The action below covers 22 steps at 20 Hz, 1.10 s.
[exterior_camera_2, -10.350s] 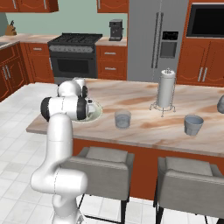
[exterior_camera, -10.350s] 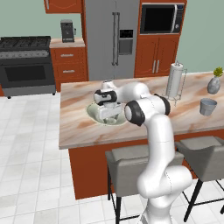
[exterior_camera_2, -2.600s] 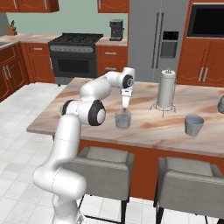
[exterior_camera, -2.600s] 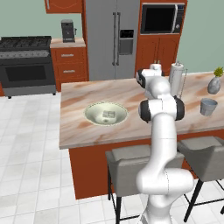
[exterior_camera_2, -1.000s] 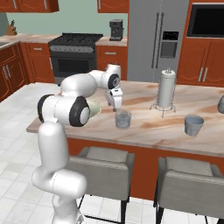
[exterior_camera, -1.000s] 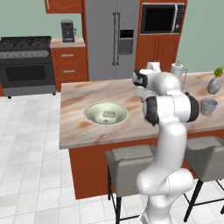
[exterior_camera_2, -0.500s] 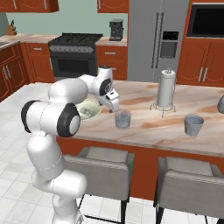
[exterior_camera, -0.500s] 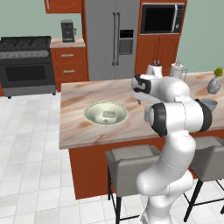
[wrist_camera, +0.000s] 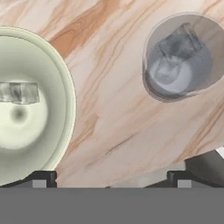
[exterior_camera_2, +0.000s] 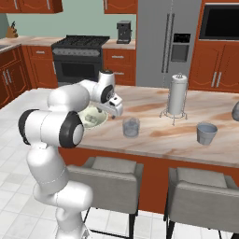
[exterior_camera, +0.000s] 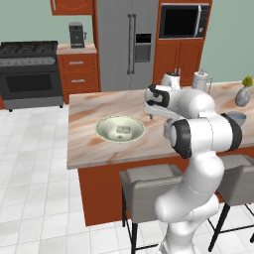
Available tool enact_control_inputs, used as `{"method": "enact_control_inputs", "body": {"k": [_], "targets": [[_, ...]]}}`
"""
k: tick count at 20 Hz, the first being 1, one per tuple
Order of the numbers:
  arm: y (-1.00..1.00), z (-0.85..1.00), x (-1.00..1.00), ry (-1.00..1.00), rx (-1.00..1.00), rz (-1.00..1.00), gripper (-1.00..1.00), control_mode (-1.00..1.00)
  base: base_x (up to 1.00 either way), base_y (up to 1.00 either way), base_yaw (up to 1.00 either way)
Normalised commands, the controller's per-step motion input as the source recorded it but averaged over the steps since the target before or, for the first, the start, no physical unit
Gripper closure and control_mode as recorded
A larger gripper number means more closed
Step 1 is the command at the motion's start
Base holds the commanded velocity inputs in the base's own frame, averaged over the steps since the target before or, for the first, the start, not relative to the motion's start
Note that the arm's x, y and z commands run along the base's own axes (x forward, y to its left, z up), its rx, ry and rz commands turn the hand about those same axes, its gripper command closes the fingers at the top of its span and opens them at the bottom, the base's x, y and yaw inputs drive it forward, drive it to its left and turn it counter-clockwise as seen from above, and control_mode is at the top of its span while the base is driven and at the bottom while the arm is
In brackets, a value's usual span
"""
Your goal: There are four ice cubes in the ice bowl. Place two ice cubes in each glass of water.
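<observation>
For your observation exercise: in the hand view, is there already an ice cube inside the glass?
Yes, the hand view shows a pale ice cube lying inside the glass on the marble counter.

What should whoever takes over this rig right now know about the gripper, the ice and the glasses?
Gripper: open, empty, above the counter between the ice bowl and the near glass.
Ice bowl: ice cubes lie in a cluster inside; the count is unclear.
Near glass: one cube shows inside; a second cannot be confirmed.
Far glass: stands past the paper towel holder; contents cannot be made out.
Left: fetch the next cube from the bowl, continue until each glass has two.
</observation>
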Motion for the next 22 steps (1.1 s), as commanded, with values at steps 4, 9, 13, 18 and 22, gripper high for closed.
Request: {"method": "enact_control_inputs", "body": {"k": [4, 9, 13, 18, 22], "targets": [[0.15, 0.0, 0.07, 0.02, 0.05, 0.1, -1.0, -1.0, 0.0, 0.0, 0.0], [0.13, -0.02, -0.01, 0.05, 0.18, 0.0, -1.0, -1.0, 0.0, 0.0, 0.0], [0.19, -0.1, 0.01, 0.06, 0.08, 0.0, -1.0, -1.0, 0.0, 0.0, 0.0], [0.21, -0.12, 0.07, 0.01, 0.02, 0.0, -1.0, -1.0, 0.0, 0.0, 0.0], [0.22, -0.2, 0.02, 0.07, 0.0, 0.0, -1.0, -1.0, 0.0, 0.0, 0.0]]}}
